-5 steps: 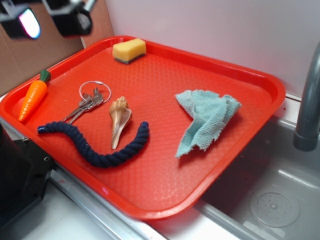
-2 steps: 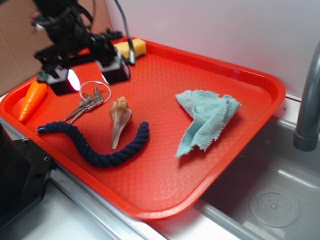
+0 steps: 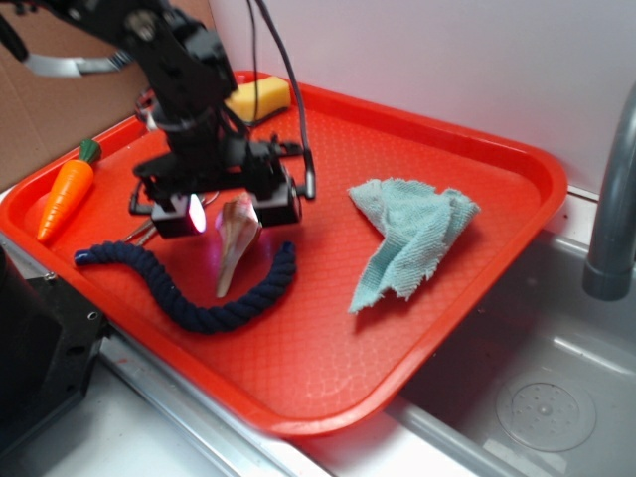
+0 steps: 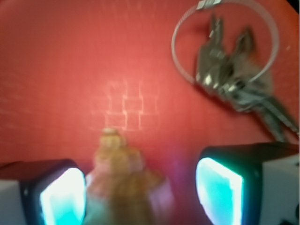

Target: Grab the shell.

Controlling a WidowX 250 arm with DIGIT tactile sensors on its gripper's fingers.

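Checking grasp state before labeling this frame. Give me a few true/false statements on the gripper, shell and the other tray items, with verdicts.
1. The gripper is open, with the shell between its fingers. True.
2. The shell is lifted off the tray. False: its pointed end lies on the tray, next to the blue rope.
3. The keys lie beside the gripper, not between the fingers. True.
4. The carrot sits in the gripper. False: it lies untouched at the tray's left edge.
5. The cloth covers the shell. False: it lies apart, to the right.
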